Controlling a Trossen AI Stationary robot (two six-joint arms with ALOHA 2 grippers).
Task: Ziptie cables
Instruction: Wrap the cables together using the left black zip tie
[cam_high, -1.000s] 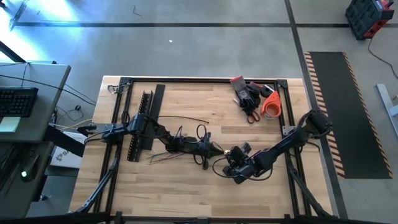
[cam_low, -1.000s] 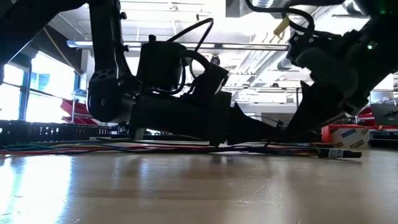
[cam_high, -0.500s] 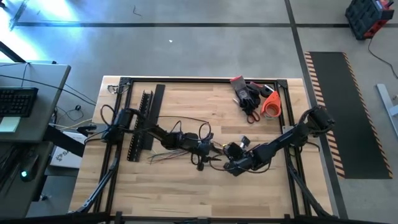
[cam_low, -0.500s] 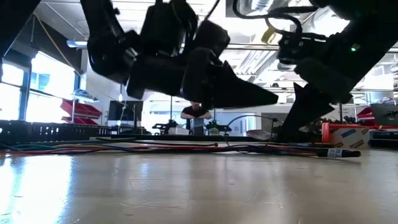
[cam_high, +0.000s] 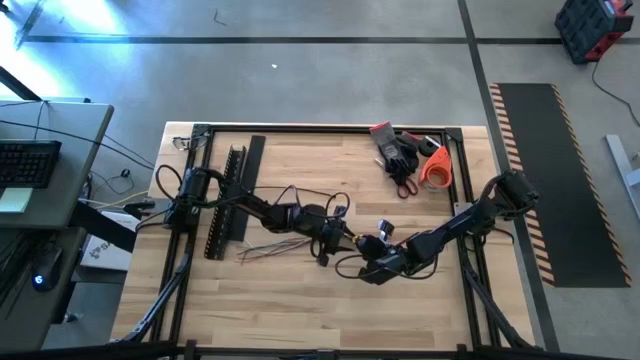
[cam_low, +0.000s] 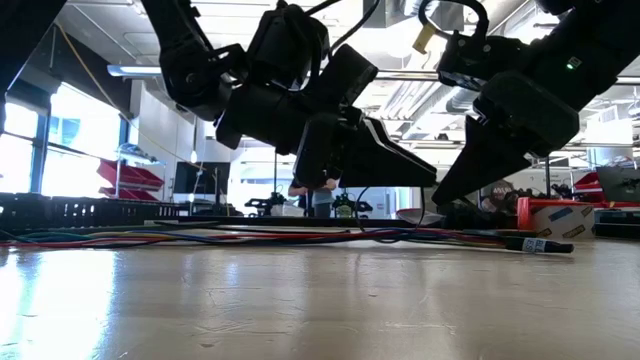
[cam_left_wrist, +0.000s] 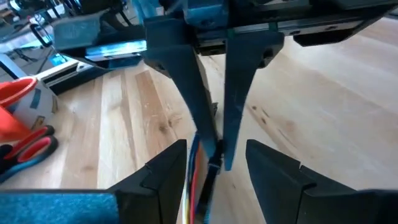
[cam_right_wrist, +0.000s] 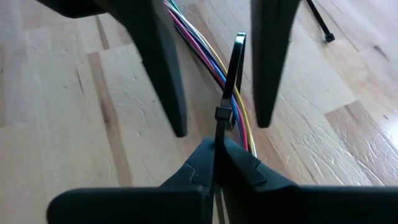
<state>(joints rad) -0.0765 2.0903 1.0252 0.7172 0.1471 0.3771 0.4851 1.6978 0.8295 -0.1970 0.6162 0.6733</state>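
Because the cables (cam_right_wrist: 214, 65) are thin, limp and light, expect them to sag, splay and slide past one another the moment you let the bundle go slack; they lie flat along the middle of the bench (cam_high: 300, 310), a loose run of reddish, whitish and darker strands (cam_high: 268, 252) fanning out at the end nearest the slotted black rail (cam_high: 222, 205). A black zip tie (cam_right_wrist: 231, 81) already loops around them near the other end, and that stiff, springy strap is your best handle: it will not crush, but its smooth plastic can slip if you pinch it lightly. Your right gripper (cam_right_wrist: 217, 163) has its jaws pressed together on the tail of that tie, just below the locking head, with the loop standing up over the wires. Your left gripper (cam_left_wrist: 211, 155) hangs just above the bundle, its jaws apart and straddling the wires without clamping them, as both wrist views show. Judging from this, you should take the wires close beside the tie, where they are gathered tight, rather than farther out where they spread and would escape one by one. Hold them gently, since such fine insulation could nick under a hard squeeze. Red-handled scissors (cam_high: 403, 183) and an orange tape roll (cam_high: 436, 168) sit well apart at the far corner.
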